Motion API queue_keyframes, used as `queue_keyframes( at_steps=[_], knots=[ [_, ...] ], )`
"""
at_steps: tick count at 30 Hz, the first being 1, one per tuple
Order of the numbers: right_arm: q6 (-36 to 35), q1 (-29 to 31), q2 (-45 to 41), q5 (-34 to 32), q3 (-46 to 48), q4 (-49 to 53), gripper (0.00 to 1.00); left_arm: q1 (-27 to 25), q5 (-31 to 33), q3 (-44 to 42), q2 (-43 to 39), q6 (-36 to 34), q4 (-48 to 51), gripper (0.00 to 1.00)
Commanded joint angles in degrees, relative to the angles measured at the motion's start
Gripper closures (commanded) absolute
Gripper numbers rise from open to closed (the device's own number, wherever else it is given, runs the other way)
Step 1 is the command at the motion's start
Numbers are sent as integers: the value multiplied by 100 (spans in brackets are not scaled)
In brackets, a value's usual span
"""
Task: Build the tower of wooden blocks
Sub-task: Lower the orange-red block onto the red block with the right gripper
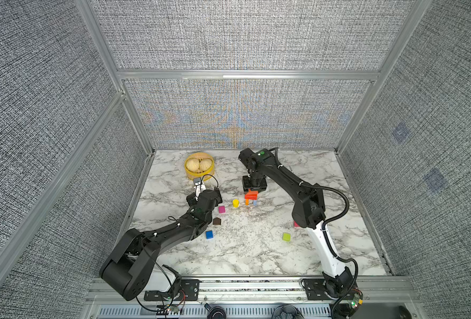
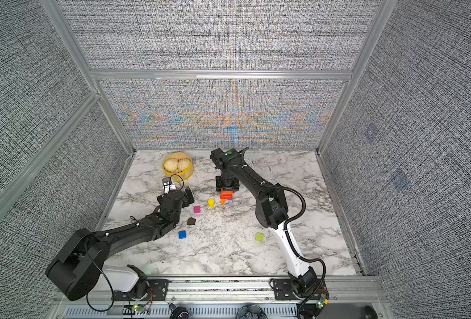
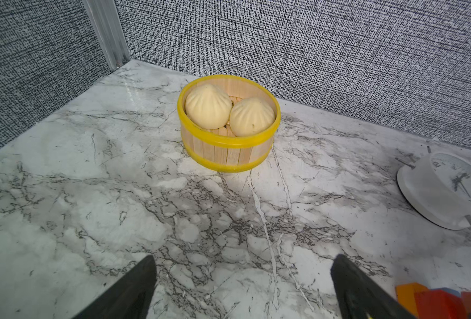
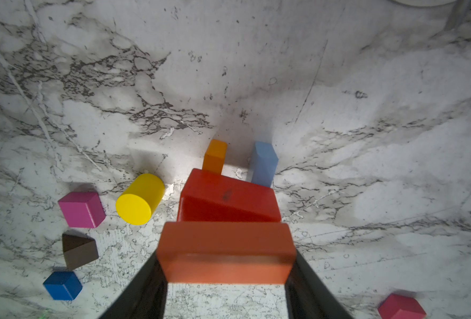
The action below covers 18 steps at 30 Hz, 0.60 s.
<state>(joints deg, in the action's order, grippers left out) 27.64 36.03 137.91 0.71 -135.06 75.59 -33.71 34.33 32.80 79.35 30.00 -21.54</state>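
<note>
Right, the right jaws are part-way closed on an orange brick (image 4: 226, 252), one finger against each end, and I have it level just above the tower (image 1: 251, 197), which stands near the middle of the desk (image 1: 256, 254), a little toward 12 o'clock. So far the tower is an orange leg (image 4: 215, 156) and a blue leg (image 4: 264, 163) standing upright side by side, with a red brick (image 4: 228, 196) lying across their tops. I cannot tell whether the orange brick touches the red one. From the tower, the yellow cylinder (image 1: 235, 203) stands just beside it at 9 o'clock, the pink cube (image 1: 221, 209) beyond it at 8, the brown piece (image 1: 216, 221) and the blue cube (image 1: 209, 234) farther out toward 7, the green cube (image 1: 286, 236) well apart at 5, and a red cube (image 4: 401, 306) at 4, half hidden by my right arm in the top left view and wholly in the top right one. The left jaws stand wide open with nothing between the fingers (image 3: 134, 287), over bare desk at 9 o'clock of the tower. They face the basket (image 3: 228, 142) in the 11 o'clock corner, with the alarm clock (image 3: 444, 190) lying well off to its right.
</note>
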Motion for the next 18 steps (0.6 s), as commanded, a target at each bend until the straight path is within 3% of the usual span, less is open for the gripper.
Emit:
queue_keyframes(
  at_steps=[1, 18],
  knots=[
    [49, 22, 29, 17, -64, 96, 50, 5, -5, -1, -22, 32, -173, 1],
    [27, 34, 121, -49, -177, 180, 47, 18, -43, -36, -58, 61, -184, 1]
  ],
)
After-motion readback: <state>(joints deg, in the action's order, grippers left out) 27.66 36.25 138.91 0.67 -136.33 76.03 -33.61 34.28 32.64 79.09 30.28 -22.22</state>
